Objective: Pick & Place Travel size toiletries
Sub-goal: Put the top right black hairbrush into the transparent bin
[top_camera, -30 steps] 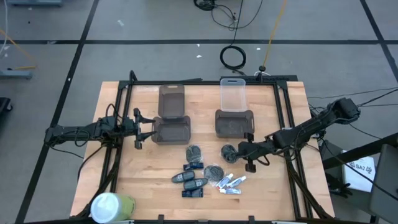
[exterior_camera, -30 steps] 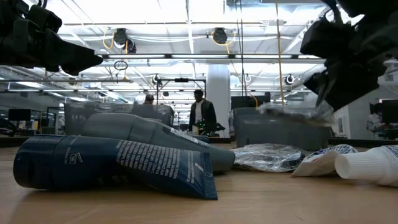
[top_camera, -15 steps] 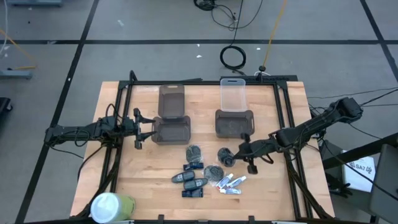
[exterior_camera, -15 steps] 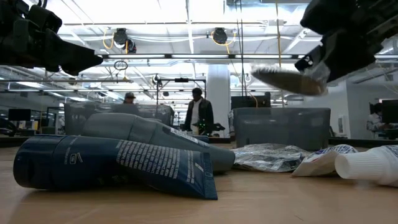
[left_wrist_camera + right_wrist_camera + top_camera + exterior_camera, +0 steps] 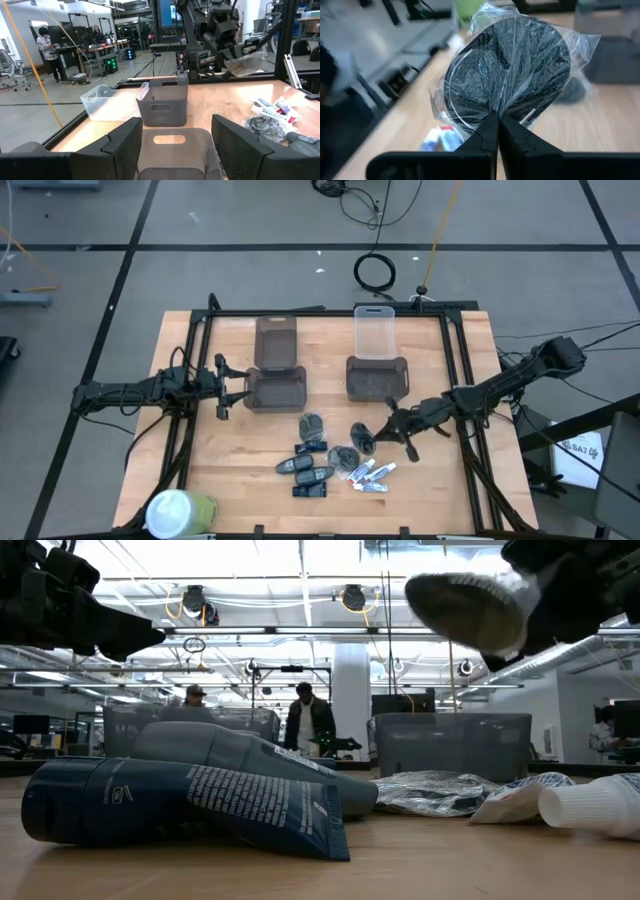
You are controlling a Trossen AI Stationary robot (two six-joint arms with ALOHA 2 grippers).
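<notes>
My right gripper [image 5: 388, 430] is shut on a dark grey roundish lump in clear wrap [image 5: 507, 70], held above the table's middle right and high in the low view [image 5: 465, 608]. Other travel size toiletries lie on the wood: two more dark lumps [image 5: 312, 423] [image 5: 343, 457], white tubes [image 5: 372, 472] and dark oblong pieces [image 5: 305, 471]. My left gripper [image 5: 222, 389] waits open at the left, level, its fingers either side of the left grey bin's near end [image 5: 175, 150]. My right gripper pinches the wrapped lump at the edge nearest the fingers [image 5: 495, 114], on the clear wrap, between its two fingertips [image 5: 487, 135]. The fingers come about level from the table's right side. The lump stands out beyond the fingertips, lifted clear of the table.
Two grey bins [image 5: 275, 390] [image 5: 377, 377] stand behind the toiletries, a grey piece [image 5: 275, 340] and a clear bin [image 5: 375, 330] beyond them. A big white-and-green cylinder [image 5: 180, 510] lies at the near left corner. Black frame rails [image 5: 455, 360] run along the sides. People stand in the room behind.
My right gripper, still shut, has tipped up from slanting down to about level and rolled a little. The wrapped lump has risen and swung toward the table's near edge, above the other toiletries.
</notes>
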